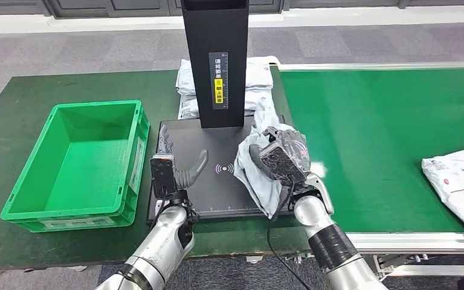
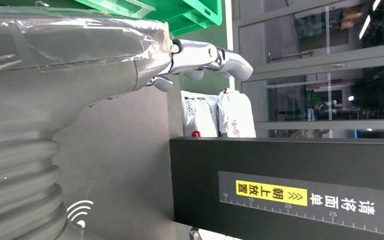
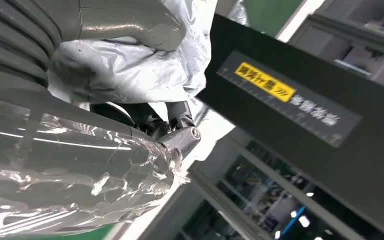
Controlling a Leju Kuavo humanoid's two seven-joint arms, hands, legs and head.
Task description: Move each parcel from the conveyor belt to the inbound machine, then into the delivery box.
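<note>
My right hand (image 1: pixel 283 156) grips a crumpled grey parcel (image 1: pixel 255 179) over the right part of the black inbound machine plate (image 1: pixel 217 193), beside its black post (image 1: pixel 215 60). In the right wrist view the parcel (image 3: pixel 130 65) bulges between my fingers, close to the post (image 3: pixel 300 105). My left hand (image 1: pixel 178 164) hovers open over the plate's left side, fingers spread, holding nothing; the left wrist view has its fingers (image 2: pixel 205 55) pointing past the green box. The empty green delivery box (image 1: pixel 72 208) stands to the left. Another white parcel (image 1: pixel 462 181) lies on the green conveyor belt (image 1: pixel 386 139) at the right edge.
Several white parcels (image 1: pixel 254 81) are stacked behind the machine post, also visible in the left wrist view as white parcels (image 2: pixel 217 114). The dark green table (image 1: pixel 12 121) carries the box and the machine. The conveyor's metal frame (image 1: pixel 411 241) runs along the near right.
</note>
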